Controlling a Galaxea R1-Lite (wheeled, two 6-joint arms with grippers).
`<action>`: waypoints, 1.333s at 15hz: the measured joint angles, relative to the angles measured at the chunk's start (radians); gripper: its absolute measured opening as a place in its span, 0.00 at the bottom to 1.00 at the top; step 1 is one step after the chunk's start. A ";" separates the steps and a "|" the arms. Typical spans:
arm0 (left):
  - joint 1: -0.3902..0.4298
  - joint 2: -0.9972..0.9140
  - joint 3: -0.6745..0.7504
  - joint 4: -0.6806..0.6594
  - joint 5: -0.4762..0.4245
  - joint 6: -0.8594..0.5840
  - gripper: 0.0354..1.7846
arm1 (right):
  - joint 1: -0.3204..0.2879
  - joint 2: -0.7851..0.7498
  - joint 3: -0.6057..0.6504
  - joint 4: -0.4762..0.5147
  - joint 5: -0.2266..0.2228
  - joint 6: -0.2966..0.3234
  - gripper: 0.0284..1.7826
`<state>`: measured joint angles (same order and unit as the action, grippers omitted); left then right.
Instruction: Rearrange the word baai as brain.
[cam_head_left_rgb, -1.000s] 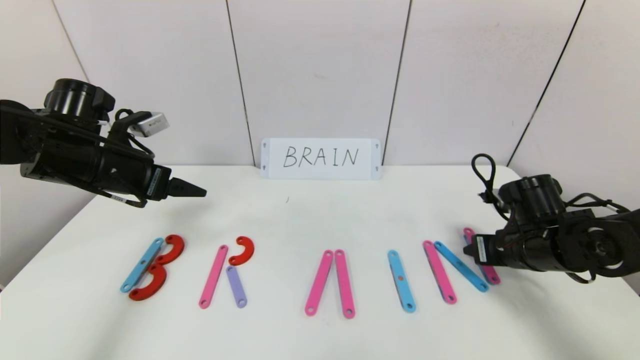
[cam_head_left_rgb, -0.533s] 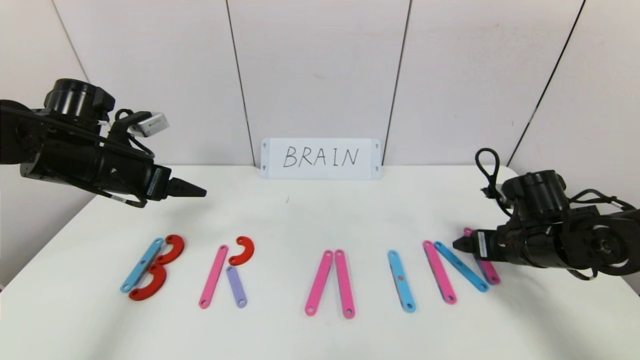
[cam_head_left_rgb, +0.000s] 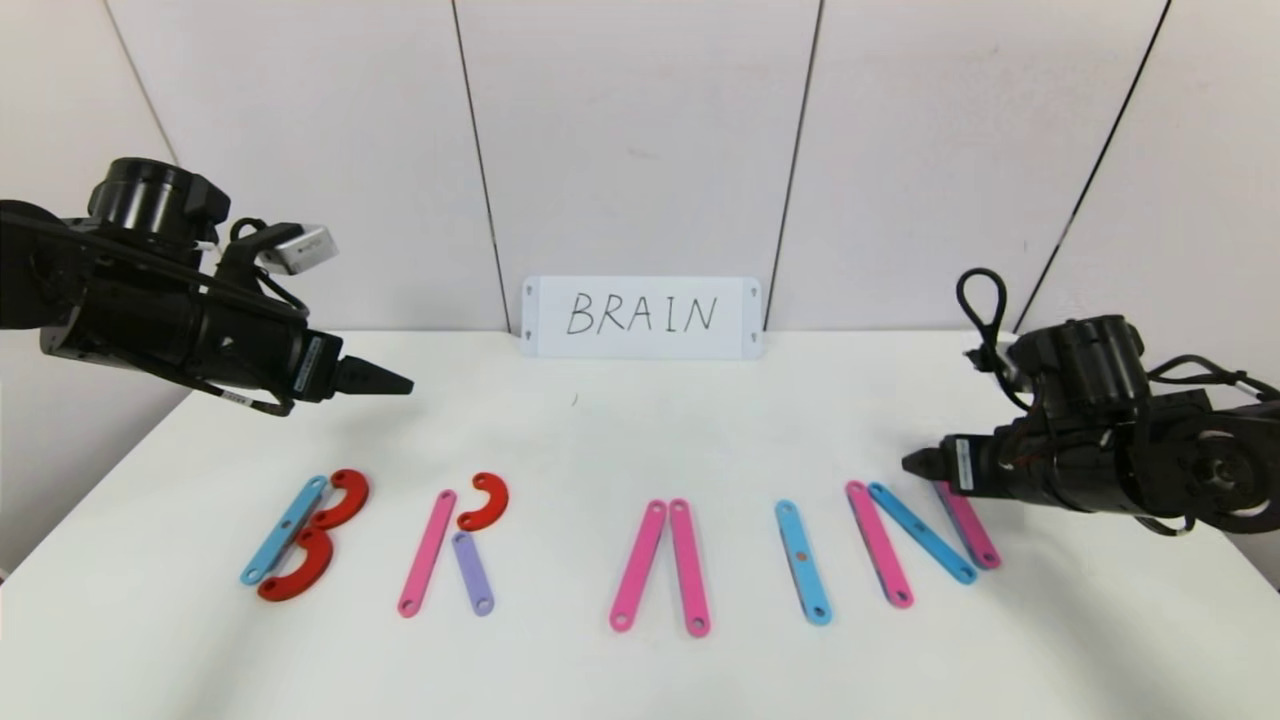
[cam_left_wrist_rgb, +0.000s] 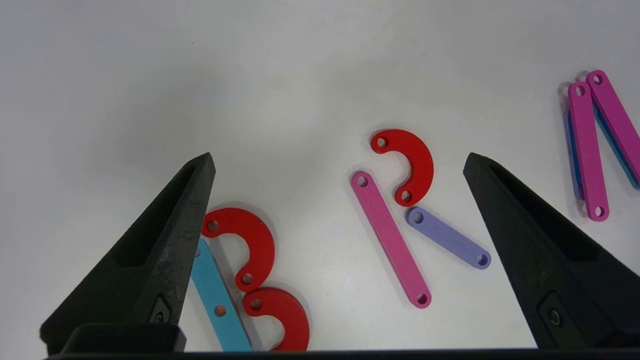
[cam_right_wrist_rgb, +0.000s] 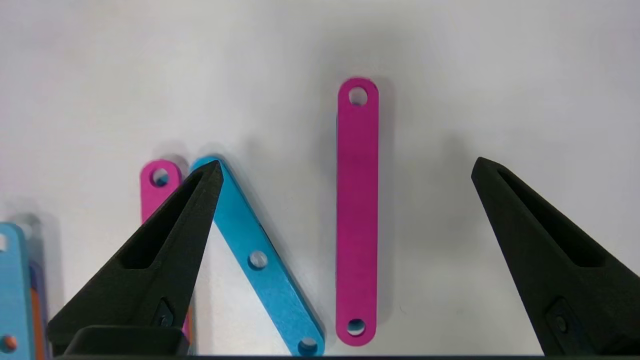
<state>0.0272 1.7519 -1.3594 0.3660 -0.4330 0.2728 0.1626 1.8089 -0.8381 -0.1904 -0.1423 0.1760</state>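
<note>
The strips and curves lie in a row on the white table (cam_head_left_rgb: 640, 430) as five letters. B is a light-blue strip (cam_head_left_rgb: 285, 530) with two red curves (cam_head_left_rgb: 340, 498). R is a pink strip (cam_head_left_rgb: 427, 553), a red curve (cam_head_left_rgb: 487, 500) and a purple strip (cam_head_left_rgb: 472, 573). A is two pink strips (cam_head_left_rgb: 638, 565). I is a light-blue strip (cam_head_left_rgb: 803, 562). N is a pink strip (cam_head_left_rgb: 879, 543), a blue diagonal (cam_head_left_rgb: 922, 533) and a pink strip (cam_head_left_rgb: 968, 525). My right gripper (cam_head_left_rgb: 910, 463) hovers open and empty above the N (cam_right_wrist_rgb: 356, 210). My left gripper (cam_head_left_rgb: 395, 383) hangs open and empty behind the B and R (cam_left_wrist_rgb: 390, 235).
A white card (cam_head_left_rgb: 642, 317) with handwritten BRAIN leans on the wall at the back middle. The table's right edge lies under my right arm. Bare table lies between the letters and the card.
My right gripper has risen and shifted slightly left, away from the N's right pink strip, which stays on the table. The left arm and the letters have not moved.
</note>
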 joint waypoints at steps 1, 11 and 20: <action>0.000 -0.001 0.002 0.000 0.000 0.000 0.97 | 0.001 -0.003 -0.012 -0.001 0.000 0.000 0.98; -0.028 -0.200 0.168 -0.003 0.009 -0.005 0.97 | 0.003 -0.329 0.128 0.012 -0.001 -0.004 0.98; 0.021 -0.661 0.472 -0.004 0.027 -0.034 0.97 | 0.010 -0.825 0.333 0.027 -0.011 -0.080 0.98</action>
<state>0.0479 1.0911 -0.8870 0.3617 -0.4055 0.2385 0.1730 0.9843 -0.5051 -0.1634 -0.1534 0.0955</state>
